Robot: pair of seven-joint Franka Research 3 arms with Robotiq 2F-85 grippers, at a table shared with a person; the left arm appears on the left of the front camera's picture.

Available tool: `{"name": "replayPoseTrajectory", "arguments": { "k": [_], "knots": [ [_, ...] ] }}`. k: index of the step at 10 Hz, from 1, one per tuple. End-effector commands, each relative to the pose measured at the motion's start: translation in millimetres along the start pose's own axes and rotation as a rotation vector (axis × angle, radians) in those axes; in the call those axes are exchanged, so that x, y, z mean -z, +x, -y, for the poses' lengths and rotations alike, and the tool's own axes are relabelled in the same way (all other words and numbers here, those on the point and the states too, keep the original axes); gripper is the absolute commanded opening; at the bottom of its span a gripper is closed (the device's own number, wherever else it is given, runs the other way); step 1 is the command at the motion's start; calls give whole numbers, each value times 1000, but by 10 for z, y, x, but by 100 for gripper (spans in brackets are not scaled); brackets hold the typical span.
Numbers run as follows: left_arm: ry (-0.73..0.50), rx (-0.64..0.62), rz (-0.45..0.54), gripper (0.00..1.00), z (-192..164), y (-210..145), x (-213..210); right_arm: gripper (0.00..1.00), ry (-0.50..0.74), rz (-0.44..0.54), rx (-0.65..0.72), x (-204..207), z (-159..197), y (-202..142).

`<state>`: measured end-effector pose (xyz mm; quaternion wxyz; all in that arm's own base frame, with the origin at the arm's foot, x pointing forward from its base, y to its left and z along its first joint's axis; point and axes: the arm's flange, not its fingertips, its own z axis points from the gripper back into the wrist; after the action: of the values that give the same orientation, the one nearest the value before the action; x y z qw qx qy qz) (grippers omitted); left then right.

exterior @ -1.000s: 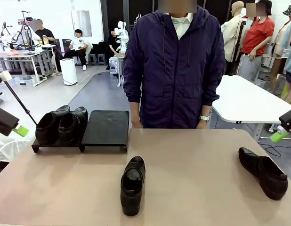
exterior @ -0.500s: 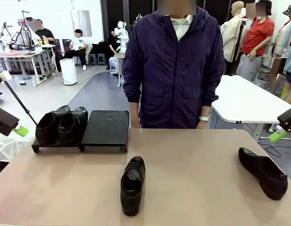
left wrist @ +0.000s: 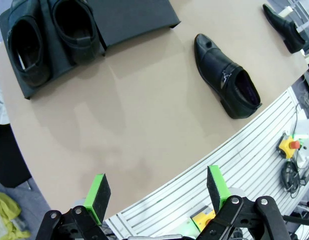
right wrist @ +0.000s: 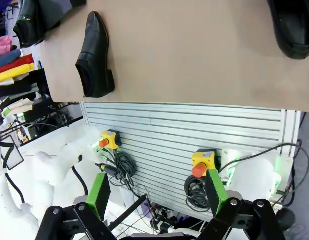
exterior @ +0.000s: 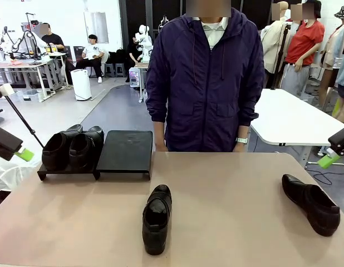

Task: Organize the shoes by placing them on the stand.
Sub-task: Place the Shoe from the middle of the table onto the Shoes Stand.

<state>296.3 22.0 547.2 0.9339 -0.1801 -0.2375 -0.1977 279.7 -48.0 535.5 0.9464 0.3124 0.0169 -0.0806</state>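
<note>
The black stand (exterior: 126, 151) sits at the table's back left. Two black shoes, one (exterior: 55, 149) beside the other (exterior: 86, 147), stand on its left half. Its right half is bare. A third shoe (exterior: 156, 218) lies near the front middle, toe pointing away from me. Another shoe (exterior: 311, 203) lies at the right edge. My left gripper (exterior: 21, 153) hangs open off the table's left side, and in its wrist view (left wrist: 157, 187) the table is far below it. My right gripper (exterior: 329, 160) hangs open off the right side, empty (right wrist: 157, 192).
A person in a dark purple jacket (exterior: 205, 83) stands at the far edge, hands below the tabletop. The tan table (exterior: 227, 189) is bare between the shoes. Under its front edge are a slatted panel (right wrist: 184, 135) and yellow emergency-stop boxes (right wrist: 203, 162).
</note>
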Motion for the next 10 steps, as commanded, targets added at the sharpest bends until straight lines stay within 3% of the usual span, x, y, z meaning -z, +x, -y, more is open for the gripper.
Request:
{"name": "replayPoseTrajectory", "arguments": {
  "k": [1, 2, 3, 6, 7, 8, 9, 10],
  "knots": [
    [19, -58, -50, 100, 438, 166, 23, 100, 34, -3, -25, -59, -13, 19],
    [34, -87, -111, 100, 1123, 350, 128, 100, 34, -3, -25, -59, -13, 19],
    [96, -249, -114, 100, 1710, 555, 346, 100, 34, -3, -25, -59, -13, 19],
    [215, -190, -222, 100, 2827, 939, 1325, 100, 34, -3, -25, -59, -13, 19],
    [222, -170, -261, 100, 3099, 935, 1625, 100, 34, -3, -25, -59, -13, 19],
    [231, -172, -228, 100, 3335, 907, 1845, 100, 34, -3, -25, -59, -13, 19],
    [223, -164, -246, 100, 3384, 930, 1936, 100, 34, -3, -25, -59, -13, 19],
    [115, -174, -240, 100, 3088, 1121, 1599, 100, 34, -3, -25, -59, -13, 19]
  ]
}}
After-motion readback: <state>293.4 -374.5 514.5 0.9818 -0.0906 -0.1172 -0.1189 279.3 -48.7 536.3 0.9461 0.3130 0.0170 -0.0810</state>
